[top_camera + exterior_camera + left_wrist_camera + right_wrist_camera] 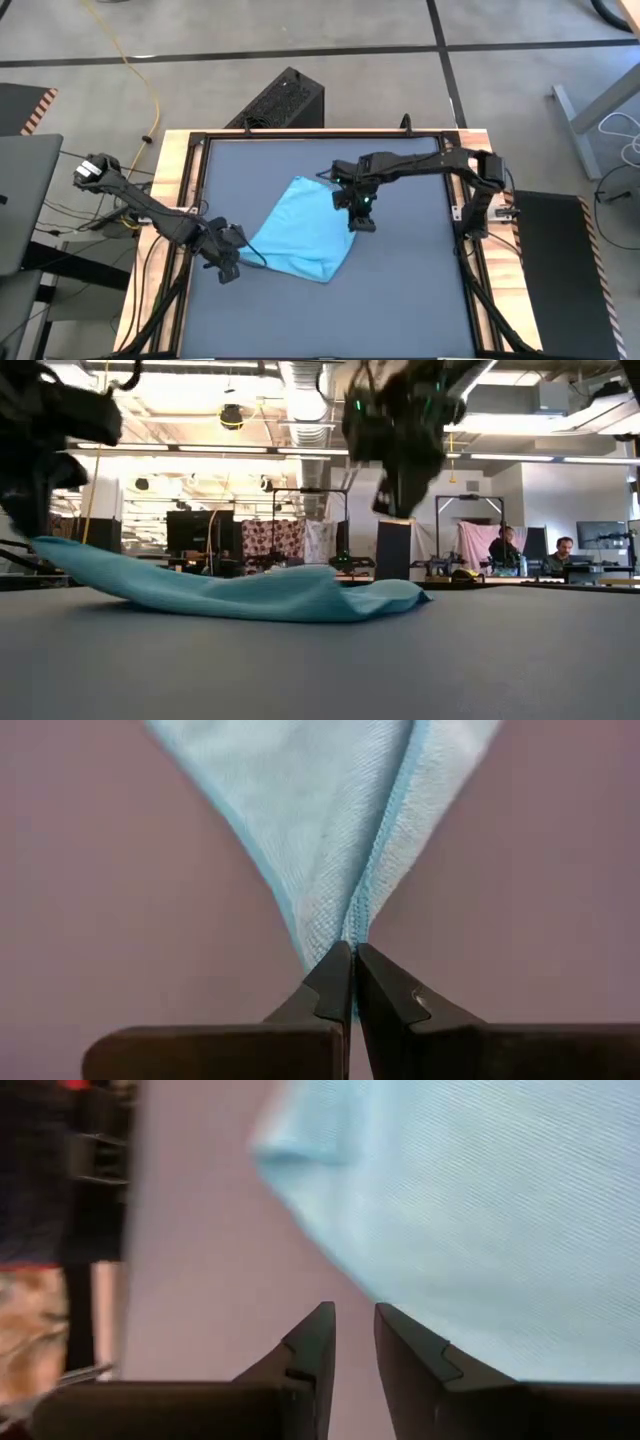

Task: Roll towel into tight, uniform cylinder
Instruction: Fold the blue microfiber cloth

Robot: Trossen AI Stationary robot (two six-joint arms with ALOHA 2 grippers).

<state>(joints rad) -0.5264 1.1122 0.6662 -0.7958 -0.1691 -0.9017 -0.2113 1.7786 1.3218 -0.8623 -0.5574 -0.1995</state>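
The towel [303, 228] lies loosely spread and rumpled on the dark surface [400, 300], not yet rolled, stretching between the two claws. The left claw [352, 960] is pinched tight on one corner of the towel, which is lifted slightly off the surface there. The right claw [361, 220] hangs above the towel's opposite edge, clear of the cloth, its fingers [312, 1338] only a narrow gap apart and holding nothing.
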